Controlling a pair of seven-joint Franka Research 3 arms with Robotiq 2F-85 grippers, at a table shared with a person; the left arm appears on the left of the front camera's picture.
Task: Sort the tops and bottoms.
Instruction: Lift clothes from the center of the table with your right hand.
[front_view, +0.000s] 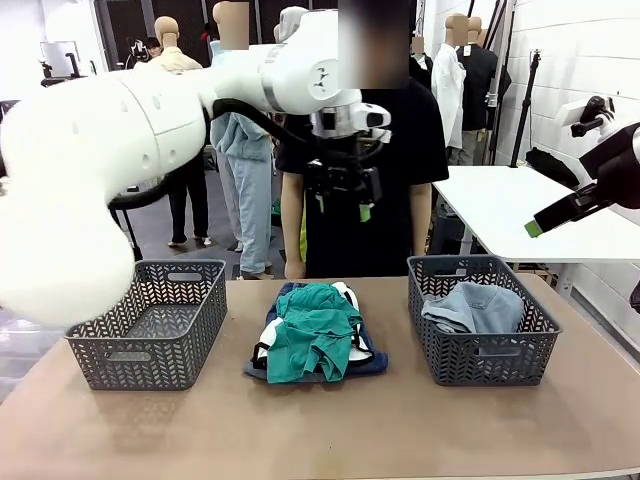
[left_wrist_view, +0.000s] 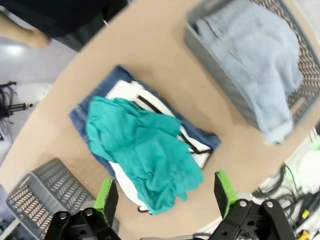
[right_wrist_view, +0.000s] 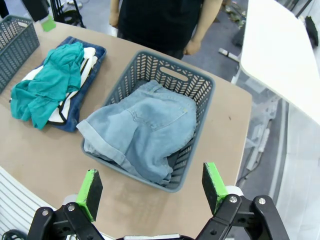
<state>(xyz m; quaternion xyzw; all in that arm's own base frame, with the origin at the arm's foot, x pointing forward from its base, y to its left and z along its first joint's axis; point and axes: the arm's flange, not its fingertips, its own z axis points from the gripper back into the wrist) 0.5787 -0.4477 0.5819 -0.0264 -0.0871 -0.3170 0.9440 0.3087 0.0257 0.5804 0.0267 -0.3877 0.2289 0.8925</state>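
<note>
The teal top (front_view: 312, 335) lies atop white shorts (left_wrist_view: 125, 92) and blue denim shorts (left_wrist_view: 82, 112) on the table (front_view: 400, 430); faded denim shorts (right_wrist_view: 145, 125) sit in the right-hand grey basket (right_wrist_view: 200, 85); the left pincer (left_wrist_view: 165, 190), wide, hangs above the pile; the right pincer (right_wrist_view: 151, 179), wide, above that basket.

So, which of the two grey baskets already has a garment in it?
The right basket: faded denim lies inside it; the left basket holds none.

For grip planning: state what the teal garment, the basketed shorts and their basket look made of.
Teal garment: soft matte cloth, probably knit; it rumples loosely. Shorts: faded denim; stitched seams, back pocket, rolled cuff. Basket: likely rigid grey plastic; moulded openwork walls.
</note>
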